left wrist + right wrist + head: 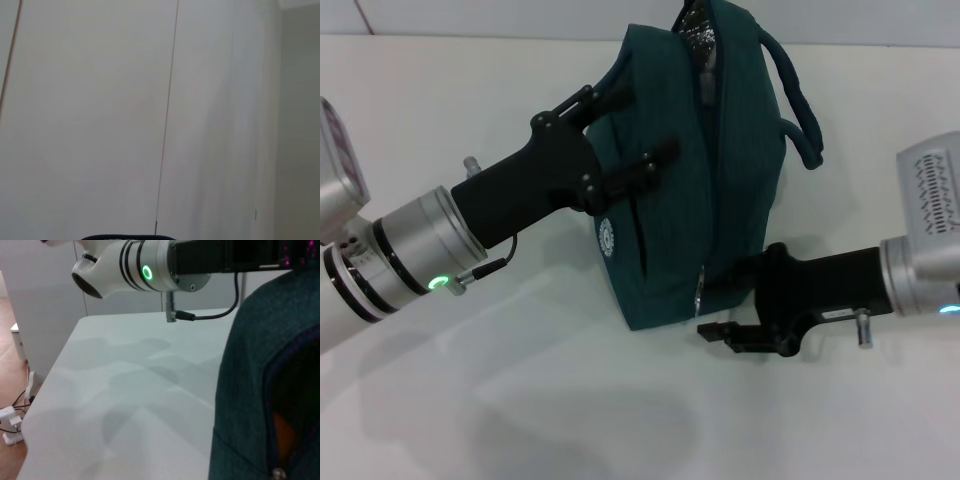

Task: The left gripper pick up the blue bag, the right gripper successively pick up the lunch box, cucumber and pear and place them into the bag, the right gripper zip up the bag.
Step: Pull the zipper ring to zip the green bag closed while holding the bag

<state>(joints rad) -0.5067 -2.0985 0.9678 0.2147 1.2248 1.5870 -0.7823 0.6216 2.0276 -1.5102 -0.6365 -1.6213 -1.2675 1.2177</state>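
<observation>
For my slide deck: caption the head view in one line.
Left hand grips the blue bag above the white table while the right hand works its zipper.

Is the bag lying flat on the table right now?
No: in the head view the left gripper holds the blue bag upright, its opening at the top.

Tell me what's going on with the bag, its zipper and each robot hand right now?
Bag: lifted, gripped on its side by the left gripper.
Zipper: mostly open; pull sits low, and a gap shows at the top.
Left gripper: shut on the bag.
Right gripper: at the zipper pull, fingers part open.
Table: white.
</observation>
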